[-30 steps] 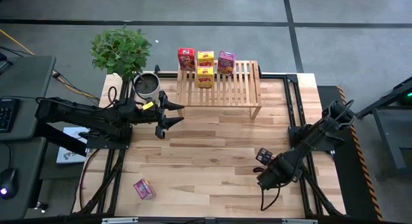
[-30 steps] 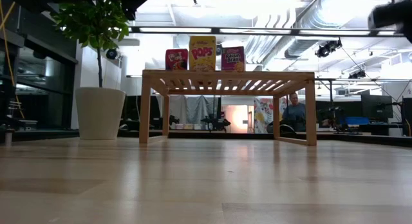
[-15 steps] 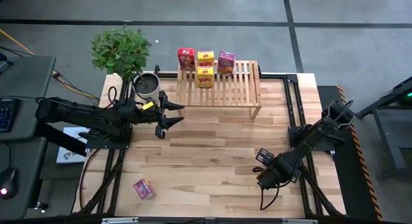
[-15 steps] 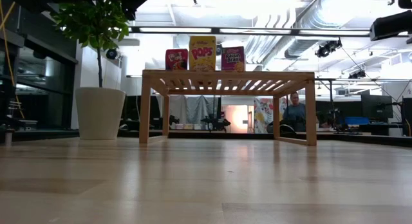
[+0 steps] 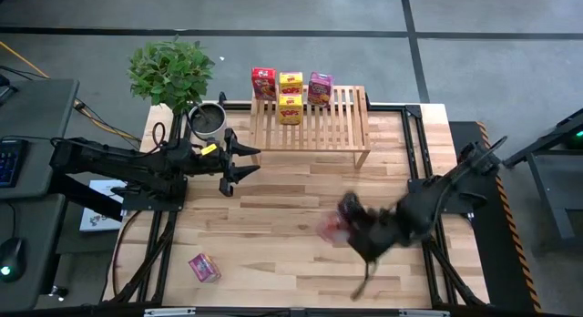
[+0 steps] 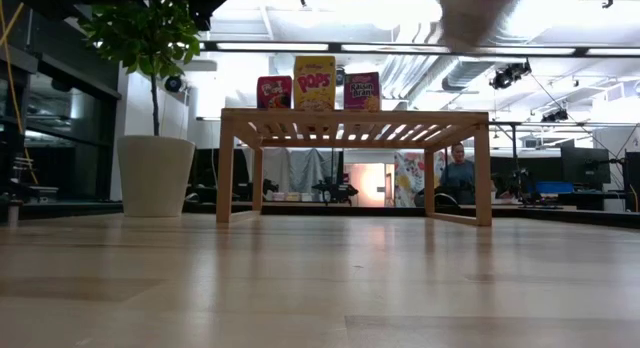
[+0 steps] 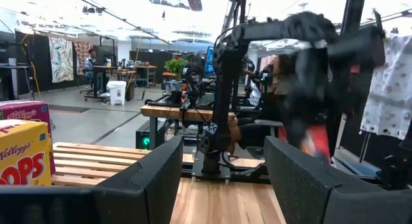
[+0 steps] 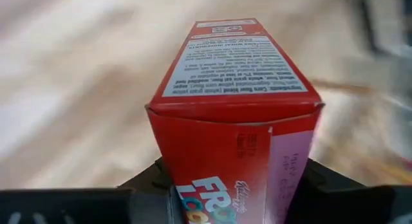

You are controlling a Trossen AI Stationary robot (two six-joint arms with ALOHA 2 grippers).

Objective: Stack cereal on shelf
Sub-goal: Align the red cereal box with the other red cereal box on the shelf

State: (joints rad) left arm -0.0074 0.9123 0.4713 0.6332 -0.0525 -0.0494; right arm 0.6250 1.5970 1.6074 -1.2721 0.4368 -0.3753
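Observation:
My right gripper [image 5: 349, 224] is shut on a red cereal box [image 8: 235, 114] above the middle right of the table, and it shows blurred in the high view. The low light-wood slatted shelf [image 5: 332, 121] stands at the far edge. On it stand a red box [image 5: 263, 82], two yellow boxes [image 5: 291, 81] [image 5: 291, 108] and a pink box [image 5: 320, 87], all upright on their bottoms. Another pink box [image 5: 204, 267] lies on the table at the near left. My left gripper [image 5: 239, 160] waits open, left of the shelf's front. My right gripper pinches the red box between its two fingers [image 8: 145, 185], one on each opposite side of the box's near end [image 8: 187, 185]. The fingers slant downward and the box runs on ahead of them. It is lifted clear of the table.
A potted plant [image 5: 173, 76] stands at the far left corner. Bare wood [image 5: 273, 217] lies between the shelf's front and the near edge. A person [image 6: 459, 173] sits in the room beyond the table.
My right gripper has swung up and toward the table's middle, fast enough to blur, and has tipped up. The red box shows in it now, off the table. My left arm has kept still.

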